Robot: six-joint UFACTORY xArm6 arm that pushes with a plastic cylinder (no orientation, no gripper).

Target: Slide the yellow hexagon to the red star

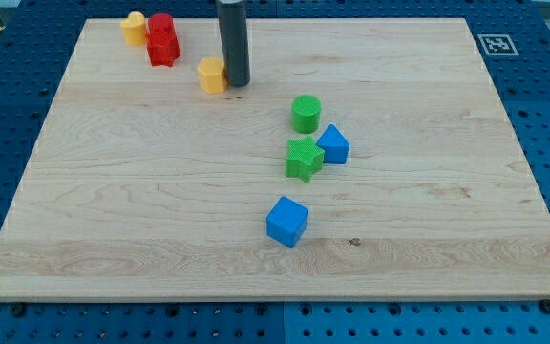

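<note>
Yellow plastic, hexagon-shaped, the small block that the task names is sitting near the view's top edge of the pale wooden board, and every place below is being given relative to it. My tip, the lower end of the straight dark rod, is standing just beside the yellow hexagon on the view's right; the two are looking as if they are touching, though I cannot tell for sure. The rod is carrying no jaws, so it is neither opening nor closing on anything; it is only moving slowly, low over the board.

Toward the view's upper left of the hexagon, near but apart, the red plastic block is lying; its star shape is hard to make out from here. Further to the view's left of that, a second yellow block, rounded in outline, is sitting beside it.

Toward the view's lower right of the hexagon, a green cylinder is standing, and beyond it a green star-like block and a blue block with a peaked top are sitting side by side. Well below the hexagon, further than those, a blue cube is resting alone.
</note>
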